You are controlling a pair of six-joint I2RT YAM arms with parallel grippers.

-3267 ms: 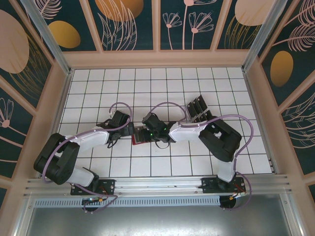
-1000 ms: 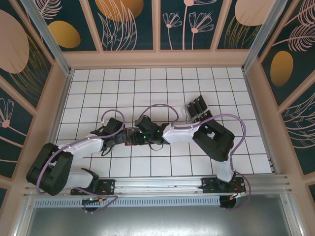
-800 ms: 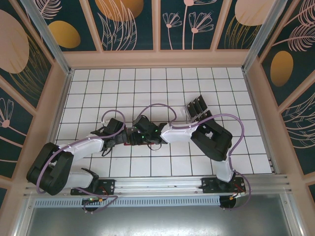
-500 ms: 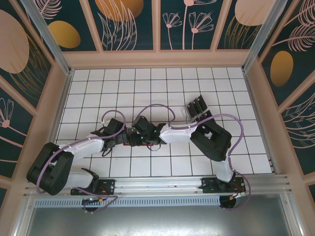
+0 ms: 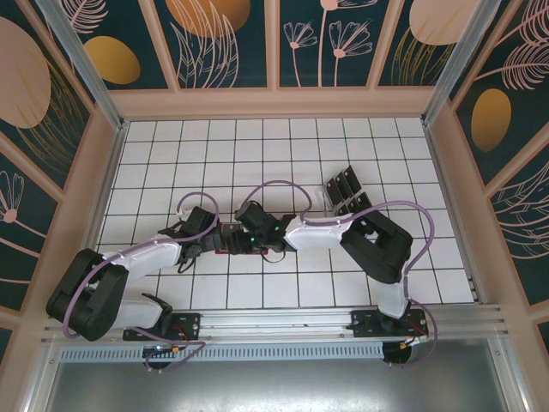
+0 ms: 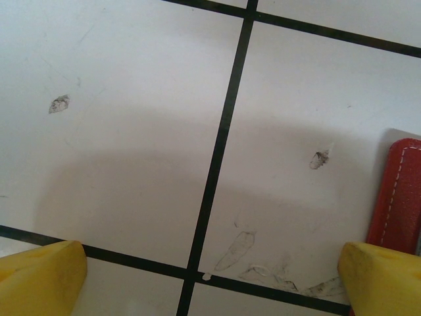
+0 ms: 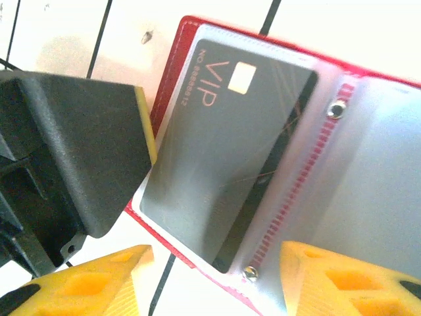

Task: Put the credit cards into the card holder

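The red card holder [image 7: 172,79] lies open on the tiles, its clear sleeves up. A dark grey credit card [image 7: 227,155] marked VIP sits in its left sleeve. My right gripper [image 7: 214,283] hovers just over it, open, its yellow fingertips [image 7: 99,286] on either side of the card's near end and touching nothing. My left gripper [image 6: 210,283] is open wide, one fingertip [image 6: 385,280] at the holder's red edge [image 6: 398,191]. From above, both grippers meet at the holder [image 5: 227,250]: left [image 5: 214,240], right [image 5: 238,242]. Several more dark credit cards [image 5: 346,190] stand further back to the right.
The other cards stand in a clear slotted rack [image 5: 330,196] just beyond the right forearm. Wooden walls frame the tiled floor [image 5: 257,146], and a metal rail [image 5: 274,322] runs along the near edge by the arm bases.
The right gripper's jaws have spread wider and it has moved slightly to the left, leaving the card in the sleeve. The left arm has moved a little to the left and lower.
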